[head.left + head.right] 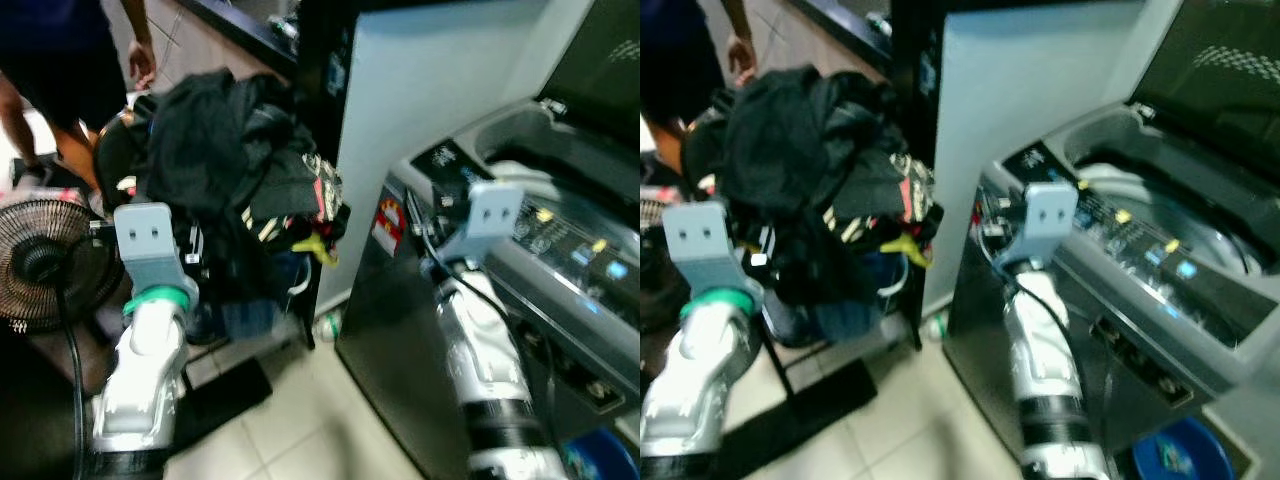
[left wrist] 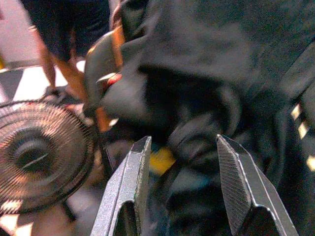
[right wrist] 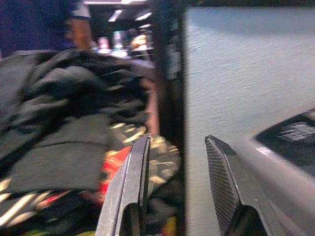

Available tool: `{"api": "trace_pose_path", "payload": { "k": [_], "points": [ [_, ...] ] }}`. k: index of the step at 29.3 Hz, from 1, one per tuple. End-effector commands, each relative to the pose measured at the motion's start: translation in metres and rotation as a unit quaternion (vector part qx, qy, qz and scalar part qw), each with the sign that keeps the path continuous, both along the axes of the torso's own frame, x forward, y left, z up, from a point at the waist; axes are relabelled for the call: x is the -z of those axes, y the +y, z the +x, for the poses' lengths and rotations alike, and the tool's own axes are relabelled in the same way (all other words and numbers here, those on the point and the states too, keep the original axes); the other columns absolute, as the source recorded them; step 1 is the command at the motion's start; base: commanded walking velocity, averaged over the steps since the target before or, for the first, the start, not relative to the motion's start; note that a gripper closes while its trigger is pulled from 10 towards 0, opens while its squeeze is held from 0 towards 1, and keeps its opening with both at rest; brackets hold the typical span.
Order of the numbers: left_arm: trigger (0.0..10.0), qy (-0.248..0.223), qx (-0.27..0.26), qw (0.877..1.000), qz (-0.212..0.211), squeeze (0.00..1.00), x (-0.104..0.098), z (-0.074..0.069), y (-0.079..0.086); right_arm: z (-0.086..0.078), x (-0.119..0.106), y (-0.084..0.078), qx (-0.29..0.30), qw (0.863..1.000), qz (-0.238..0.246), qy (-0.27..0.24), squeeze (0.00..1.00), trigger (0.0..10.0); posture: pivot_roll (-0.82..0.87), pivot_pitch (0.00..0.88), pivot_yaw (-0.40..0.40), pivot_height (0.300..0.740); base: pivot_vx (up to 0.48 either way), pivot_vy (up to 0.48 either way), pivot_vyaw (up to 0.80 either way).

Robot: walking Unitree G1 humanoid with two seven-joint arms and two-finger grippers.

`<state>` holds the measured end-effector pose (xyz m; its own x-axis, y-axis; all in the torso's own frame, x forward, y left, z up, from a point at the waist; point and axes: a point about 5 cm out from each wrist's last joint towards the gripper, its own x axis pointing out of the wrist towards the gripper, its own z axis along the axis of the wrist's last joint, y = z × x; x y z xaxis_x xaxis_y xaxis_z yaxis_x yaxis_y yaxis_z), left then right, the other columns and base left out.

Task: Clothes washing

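Facing a heaped pile of dark clothes (image 1: 235, 150) beside the open-lidded washing machine (image 1: 560, 210), your left hand (image 2: 182, 162) and right hand (image 3: 174, 162) are both spread, empty; loading looks unstarted.

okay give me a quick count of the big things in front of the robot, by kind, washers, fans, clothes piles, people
Washing machine: 1
Fan: 1
Pile of clothes: 1
Person: 1
Total: 4
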<state>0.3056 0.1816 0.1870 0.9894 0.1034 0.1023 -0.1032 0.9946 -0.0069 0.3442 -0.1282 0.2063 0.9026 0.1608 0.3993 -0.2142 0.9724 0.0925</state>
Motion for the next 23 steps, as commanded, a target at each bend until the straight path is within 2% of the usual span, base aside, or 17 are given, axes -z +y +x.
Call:
{"api": "trace_pose_path", "payload": {
  "k": [1,15,23],
  "points": [
    [10.0,0.001,0.018,1.000,-0.002,0.00,-0.0008,-0.0015,-0.0037,-0.0004,0.0057,-0.0047,0.006,1.000,0.005,0.012,0.00,10.0,0.06,0.000,-0.021,0.740,0.000,0.000,0.80],
    [10.0,-0.015,0.011,1.000,0.009,0.00,-0.0033,0.0016,-0.0054,0.0008,0.0024,-0.0009,-0.007,1.000,-0.002,0.008,0.00,10.0,0.06,0.000,-0.039,0.740,0.000,0.000,0.80],
    [10.0,-0.014,0.017,1.000,0.016,0.00,-0.0043,-0.0005,-0.0077,-0.0056,0.0024,0.0035,-0.017,1.000,-0.002,0.004,0.00,10.0,0.05,0.002,-0.034,0.740,0.000,0.000,0.80]
  ]
}}
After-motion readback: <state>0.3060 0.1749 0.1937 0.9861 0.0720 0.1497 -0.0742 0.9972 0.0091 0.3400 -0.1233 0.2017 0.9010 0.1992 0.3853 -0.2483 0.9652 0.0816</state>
